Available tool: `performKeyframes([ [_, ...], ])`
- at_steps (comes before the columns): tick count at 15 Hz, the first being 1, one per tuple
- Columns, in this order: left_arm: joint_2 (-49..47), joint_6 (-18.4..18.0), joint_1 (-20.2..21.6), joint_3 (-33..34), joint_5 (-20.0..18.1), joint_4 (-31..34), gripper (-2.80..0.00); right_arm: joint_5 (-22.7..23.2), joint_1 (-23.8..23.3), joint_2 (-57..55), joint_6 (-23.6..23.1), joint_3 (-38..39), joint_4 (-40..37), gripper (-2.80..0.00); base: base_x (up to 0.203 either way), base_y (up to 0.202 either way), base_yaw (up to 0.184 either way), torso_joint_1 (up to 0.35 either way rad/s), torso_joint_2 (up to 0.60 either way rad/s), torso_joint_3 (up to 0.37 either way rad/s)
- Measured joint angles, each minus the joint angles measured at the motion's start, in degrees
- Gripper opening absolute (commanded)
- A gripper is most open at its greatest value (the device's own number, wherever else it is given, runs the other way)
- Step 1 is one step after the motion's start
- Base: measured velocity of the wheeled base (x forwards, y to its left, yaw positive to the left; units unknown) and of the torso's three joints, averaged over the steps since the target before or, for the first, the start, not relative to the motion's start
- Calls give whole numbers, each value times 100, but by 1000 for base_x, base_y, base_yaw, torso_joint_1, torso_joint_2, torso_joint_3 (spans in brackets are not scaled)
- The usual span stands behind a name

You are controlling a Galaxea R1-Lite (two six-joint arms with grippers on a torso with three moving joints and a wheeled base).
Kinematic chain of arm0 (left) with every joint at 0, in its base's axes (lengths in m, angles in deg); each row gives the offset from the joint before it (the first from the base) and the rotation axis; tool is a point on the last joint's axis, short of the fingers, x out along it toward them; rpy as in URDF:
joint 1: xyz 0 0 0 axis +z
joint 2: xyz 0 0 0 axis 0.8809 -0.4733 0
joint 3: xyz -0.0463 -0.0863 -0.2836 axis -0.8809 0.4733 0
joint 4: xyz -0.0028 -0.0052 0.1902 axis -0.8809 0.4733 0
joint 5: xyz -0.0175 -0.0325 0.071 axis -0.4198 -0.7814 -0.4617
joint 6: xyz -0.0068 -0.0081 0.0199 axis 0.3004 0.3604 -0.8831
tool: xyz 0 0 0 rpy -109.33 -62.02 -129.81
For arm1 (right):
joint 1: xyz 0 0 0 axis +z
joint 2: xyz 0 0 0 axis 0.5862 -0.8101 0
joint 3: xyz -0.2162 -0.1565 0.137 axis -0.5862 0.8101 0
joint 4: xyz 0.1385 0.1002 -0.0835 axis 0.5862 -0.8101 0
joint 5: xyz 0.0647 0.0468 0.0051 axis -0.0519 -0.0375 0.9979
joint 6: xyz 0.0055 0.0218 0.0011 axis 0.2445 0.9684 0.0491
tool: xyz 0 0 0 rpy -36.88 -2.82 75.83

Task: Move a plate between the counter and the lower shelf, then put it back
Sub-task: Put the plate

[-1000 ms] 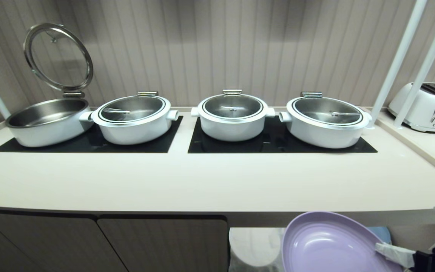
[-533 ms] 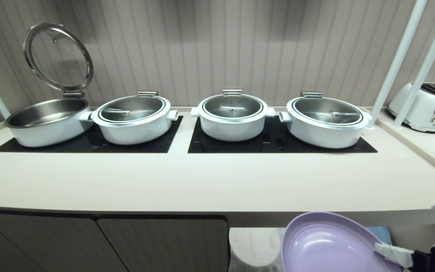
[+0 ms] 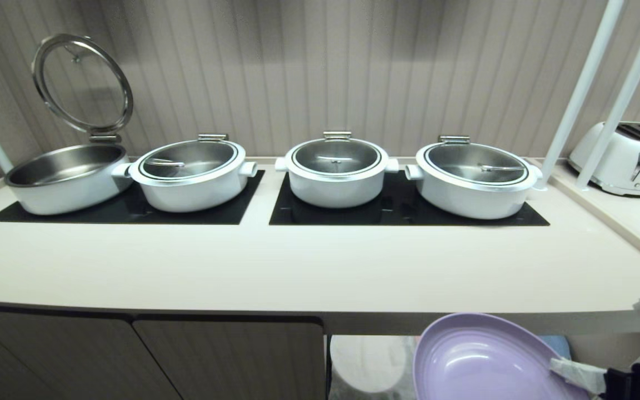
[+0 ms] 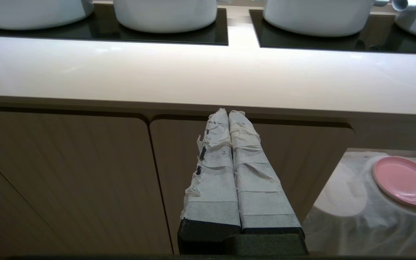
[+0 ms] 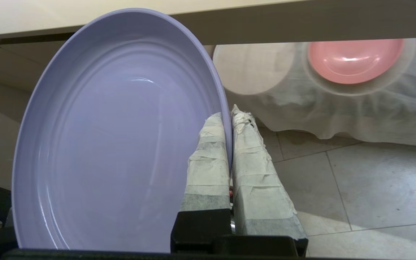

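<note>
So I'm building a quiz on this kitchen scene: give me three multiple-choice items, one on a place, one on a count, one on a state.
1. Where is the lilac plate?
A. On the counter
B. Below the counter's front edge, in the right tool
C. On the lower shelf

2. How many white pots stand on the counter?
A. Three
B. Four
C. Five

3. The leftmost pot's lid is:
A. Shut
B. Raised open
C. Missing

Answers: 1 B, the right tool is shut on the plate's rim under the counter edge. 2 B, four show in the head view. 3 B, the lid stands upright on its hinge.
</note>
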Motion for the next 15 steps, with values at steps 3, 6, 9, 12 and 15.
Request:
performKeyframes([
  [3, 0, 2, 0, 0, 0, 1, -280, -2, 0, 2, 0, 10, 9, -280, 0, -195, -1, 5, 0, 4],
  [6, 0, -3, 0, 2, -3, 2, -280, -4, 0, 0, -2, 20, 21, -280, 0, -196, 1, 2, 3, 2],
  [9, 0, -5, 0, 2, 0, 2, -280, -5, 0, 5, -2, 32, 22, -280, 0, -195, 2, 6, 2, 0],
  [12, 0, 0, 0, 2, 0, 4, -280, -13, 0, 6, -10, 56, 35, -280, 0, -196, 1, 5, 0, 0],
  [15, 0, 0, 0, 2, 2, 0, -280, -11, 0, 7, -13, 63, 35, -280, 0, -194, -2, 5, 1, 0],
])
